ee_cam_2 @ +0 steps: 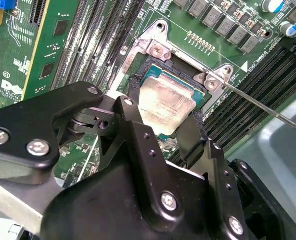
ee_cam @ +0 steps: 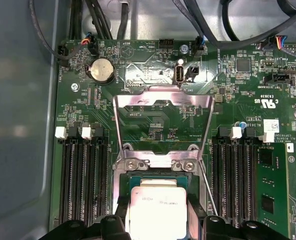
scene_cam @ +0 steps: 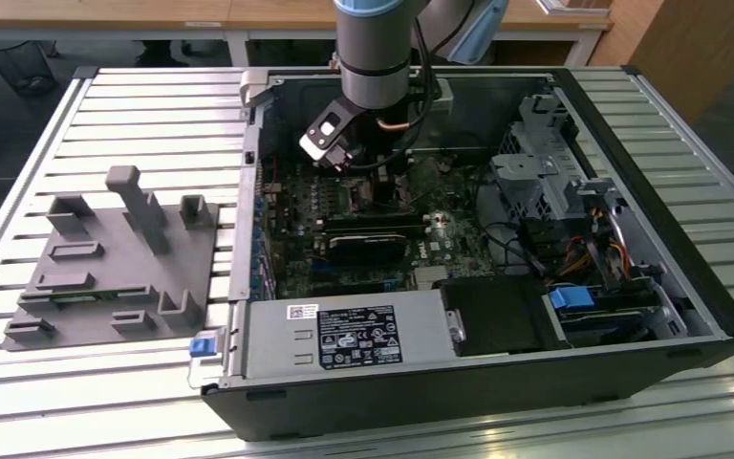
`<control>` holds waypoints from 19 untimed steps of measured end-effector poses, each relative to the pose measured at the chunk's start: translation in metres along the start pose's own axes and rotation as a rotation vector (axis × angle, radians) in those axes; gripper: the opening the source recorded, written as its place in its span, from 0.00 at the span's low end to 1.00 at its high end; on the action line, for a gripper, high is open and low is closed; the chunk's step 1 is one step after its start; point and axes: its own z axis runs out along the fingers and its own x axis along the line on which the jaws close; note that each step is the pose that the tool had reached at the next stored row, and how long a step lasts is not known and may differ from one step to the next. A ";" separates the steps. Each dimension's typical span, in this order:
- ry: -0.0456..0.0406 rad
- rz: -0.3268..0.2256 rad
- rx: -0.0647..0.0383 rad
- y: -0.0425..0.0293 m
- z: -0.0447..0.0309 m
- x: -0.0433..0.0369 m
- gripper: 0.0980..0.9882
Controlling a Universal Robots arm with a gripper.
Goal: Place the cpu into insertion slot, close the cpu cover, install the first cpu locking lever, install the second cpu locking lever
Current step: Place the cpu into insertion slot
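Observation:
The cpu (ee_cam_2: pixel 165 100) (ee_cam: pixel 155 205), a silvery-beige square chip, sits at the insertion slot (ee_cam_2: pixel 155 50) (ee_cam: pixel 157 164), whose metal rim frames it on the green board. My gripper (ee_cam_2: pixel 163 110) (ee_cam: pixel 156 206) is shut on the cpu, one black finger against each of two opposite sides; whether the chip is fully seated I cannot tell. The cpu cover (ee_cam: pixel 162 97) stands raised on its hinge behind the slot. A thin wire locking lever (ee_cam_2: pixel 267 111) (ee_cam: pixel 207 192) sticks out unlatched beside the slot. In the exterior view the arm (scene_cam: pixel 374 67) reaches down into the open computer case (scene_cam: pixel 469 402).
Long black memory slots (ee_cam: pixel 80 180) (ee_cam: pixel 235 180) flank the socket. A green expansion card (ee_cam_2: pixel 53 45) lies close by. A power supply (scene_cam: pixel 341 335), a drive cage (scene_cam: pixel 558 182) and cables crowd the case. A grey parts fixture (scene_cam: pixel 112 258) sits on the slatted table at the exterior view's left.

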 end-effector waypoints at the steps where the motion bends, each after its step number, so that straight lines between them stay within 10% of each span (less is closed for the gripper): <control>1: -0.0001 0.000 0.000 -0.0001 0.0006 0.0000 0.50; 19: -0.0003 0.000 0.000 -0.0001 0.0005 0.0000 0.58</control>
